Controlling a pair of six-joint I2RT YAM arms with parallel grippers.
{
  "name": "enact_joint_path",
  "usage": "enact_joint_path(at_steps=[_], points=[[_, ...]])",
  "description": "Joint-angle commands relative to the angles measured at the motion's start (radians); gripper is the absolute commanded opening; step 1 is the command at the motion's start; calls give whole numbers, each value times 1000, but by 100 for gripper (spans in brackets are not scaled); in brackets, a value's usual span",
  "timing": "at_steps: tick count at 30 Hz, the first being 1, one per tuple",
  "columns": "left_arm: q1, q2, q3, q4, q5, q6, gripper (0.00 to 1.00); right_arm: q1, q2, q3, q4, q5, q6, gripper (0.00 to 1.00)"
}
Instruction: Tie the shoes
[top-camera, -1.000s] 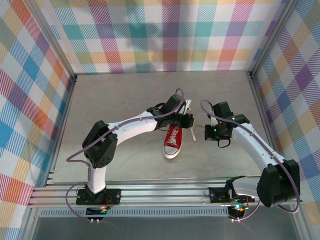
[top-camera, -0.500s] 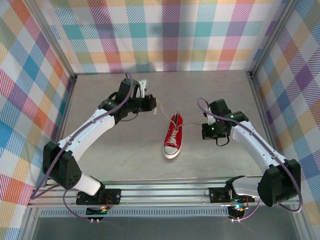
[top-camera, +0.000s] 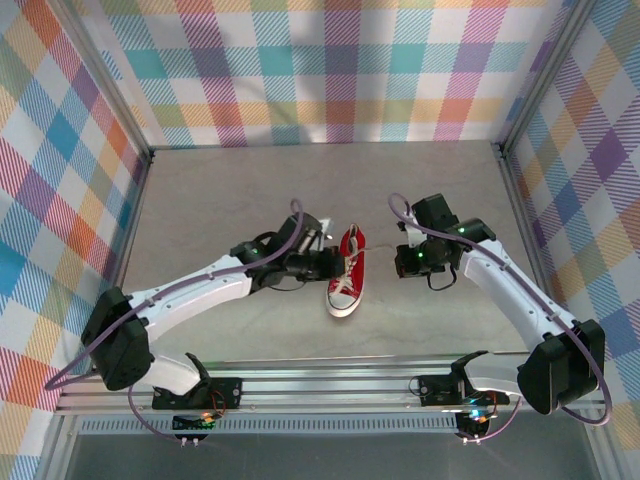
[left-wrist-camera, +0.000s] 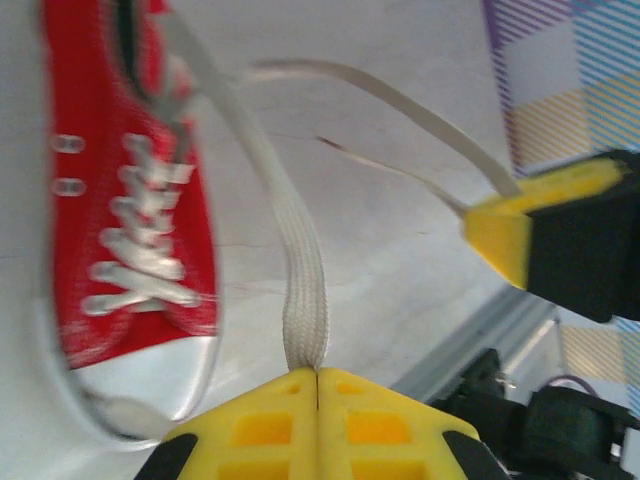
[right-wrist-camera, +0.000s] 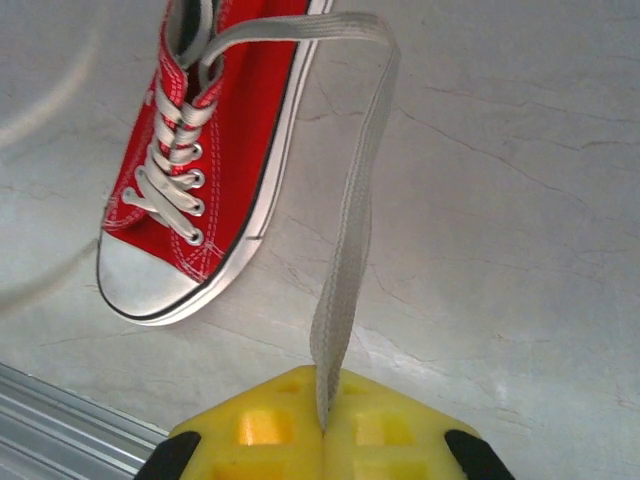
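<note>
Your left gripper (left-wrist-camera: 318, 375) is clamped on one white lace (left-wrist-camera: 300, 270) and your right gripper (right-wrist-camera: 322, 425) on the other lace (right-wrist-camera: 350, 250), each end drawn out from the red shoe (top-camera: 347, 272), likely ready for crossing. It lies around the middle of the table (top-camera: 220, 200), toe toward the near edge; both arms bend inward, flanking it

Table (top-camera: 220, 190): pale grey, stone-look, fine cracks, matte; it spreads under the left hand (top-camera: 336, 262) and right hand (top-camera: 399, 262). Pastel plaid walls (top-camera: 340, 70) stand beyond and to either side of them. Aluminium rail (top-camera: 330, 385) on the near side. Light is even.
</note>
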Motion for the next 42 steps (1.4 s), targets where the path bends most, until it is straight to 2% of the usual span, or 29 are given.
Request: enact_joint_path(at_steps=[1, 4, 8, 11, 16, 22, 28, 33, 37, 40, 42], points=[[-49, 73, 9, 144, -12, -98, 0, 5, -10, 32, -43, -64, 18, 0], [-57, 140, 29, 145, 4, -94, 14, 5, -21, 39, -64, -74, 19, 0], [-51, 129, 24, 101, -37, -51, 39, 5, -39, 48, -95, -84, 21, 0], [-33, 84, 36, 18, -86, 4, 47, 7, -44, 51, -102, -118, 40, 0], [34, -40, 5, -98, -170, 57, 51, 72, -46, 44, -42, -211, 138, 0], [128, -218, -74, -183, -255, 83, 54, 217, 26, -4, 217, -313, 336, 0], [180, -348, -146, -254, -311, 86, 56, 289, 138, -3, 457, -303, 501, 1], [209, -398, -205, -258, -316, 72, 57, 348, 165, -116, 655, -231, 656, 3], [220, -398, -246, -237, -307, 55, 58, 380, 237, -206, 794, -211, 767, 11], [224, -390, -276, -220, -277, 23, 59, 389, 272, -215, 807, -226, 812, 27], [225, -379, -294, -211, -253, -9, 60, 403, 244, -204, 757, -183, 792, 38]])
